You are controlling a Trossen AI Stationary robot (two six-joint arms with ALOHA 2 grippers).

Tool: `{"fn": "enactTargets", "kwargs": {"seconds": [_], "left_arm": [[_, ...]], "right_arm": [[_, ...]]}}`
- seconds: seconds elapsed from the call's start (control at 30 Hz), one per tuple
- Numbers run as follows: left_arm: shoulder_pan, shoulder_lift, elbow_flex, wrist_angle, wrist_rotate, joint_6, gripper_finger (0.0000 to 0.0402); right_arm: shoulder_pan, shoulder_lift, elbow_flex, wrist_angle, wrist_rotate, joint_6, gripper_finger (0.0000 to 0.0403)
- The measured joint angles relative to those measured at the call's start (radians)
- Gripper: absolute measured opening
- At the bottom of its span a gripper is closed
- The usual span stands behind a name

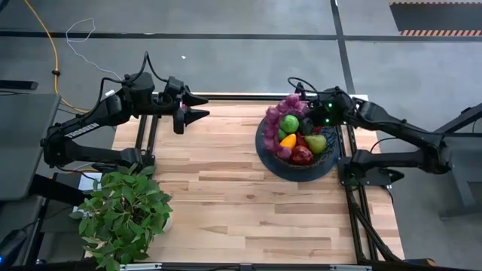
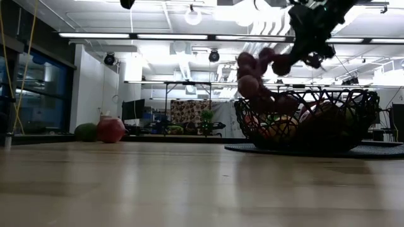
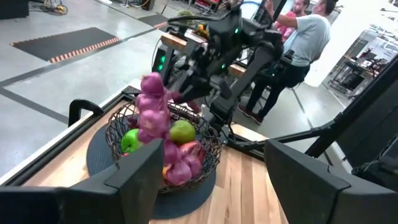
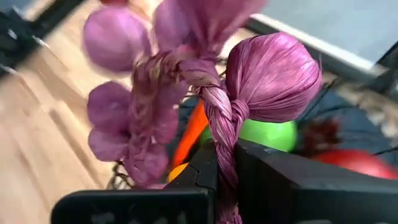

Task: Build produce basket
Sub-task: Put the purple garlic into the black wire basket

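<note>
The table (image 1: 226, 181) carries the basket (image 1: 265, 154) on its right part, on a dark round base. The basket is already quite full: a green lime (image 1: 290, 123), an orange (image 1: 288, 141), a pear (image 1: 315, 143) and a red apple (image 1: 301, 155).

The right end effector (image 4: 224, 180) is clamped together on the braided stem of a purple onion bunch (image 4: 205, 81). In the high view this end effector (image 1: 315, 111) is over the far rim of the basket. The bunch (image 2: 259, 75) hangs from it w/ its long axis about vertical, and in the low view its lower onions are at rim height, at the basket's left side. So the relation that matters: the free place for the bunch is under it and a little toward the basket centre, not outside the rim. The judgement is that the next move is a short lowering inward, then opening; if the release comes too near the rim, the bunch could tip out onto the table.

The left end effector (image 1: 197, 108) waits at the far left part of the table, fingers apart, holding nothing, pointing toward the basket but well apart from it. The right arm is clearly the nearer one.
</note>
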Motion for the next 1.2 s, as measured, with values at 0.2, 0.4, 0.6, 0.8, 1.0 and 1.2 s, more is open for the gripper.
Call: {"fn": "enactTargets", "kwargs": {"seconds": [0.2,0.4,0.6,0.8,1.0,1.2], "left_arm": [[0.000,0.000,0.000,0.000,0.000,-0.027,0.0264],[0.000,0.000,-0.001,0.001,0.000,-0.056,0.0264],[-0.007,0.000,-0.001,0.001,0.000,-0.077,0.0264],[-0.007,0.000,-0.001,0.001,0.000,-0.077,0.0264],[-0.007,0.000,-0.001,0.002,0.000,-0.077,0.0264],[-0.007,0.000,-0.001,0.002,0.000,-0.077,0.0264]], "right_arm": [[-0.007,-0.001,-0.165,0.171,-0.090,0.118,0.0003],[-0.047,0.075,-0.227,0.231,-0.030,0.172,0.0003],[-0.132,0.111,-0.227,0.189,0.030,0.108,0.0004],[-0.185,0.118,-0.227,0.135,0.064,0.083,0.0005],[-0.196,0.118,-0.227,0.138,0.074,0.048,0.0011],[-0.196,0.118,-0.227,0.145,0.077,0.040,0.0044]]}}
